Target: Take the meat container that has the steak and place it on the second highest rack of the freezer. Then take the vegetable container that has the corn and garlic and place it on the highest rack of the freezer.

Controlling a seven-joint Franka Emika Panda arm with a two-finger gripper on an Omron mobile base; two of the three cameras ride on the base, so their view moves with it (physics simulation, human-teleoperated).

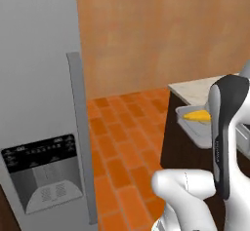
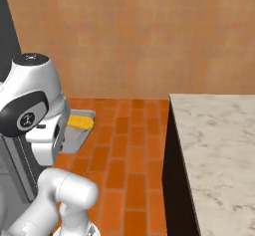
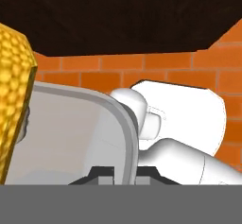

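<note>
Corn [image 3: 14,95] fills the near left of our hand view, lying in the grey vegetable container [image 3: 85,128] whose rim our jaws pinch nearly shut, held above the tiled floor [image 2: 129,155].

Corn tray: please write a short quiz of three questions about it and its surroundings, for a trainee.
1. True or false: the corn lies in a grey tray that is lifted above the brick floor.
2. In the hand view, where does the tool grip the tray: (a) at its rim, (b) on the corn, (c) nowhere?
3. In the left base view, what black part sits on the freezer door?

Key
1. True.
2. (a): the fingers sit on either side of the rim.
3. The dispenser panel.
</note>
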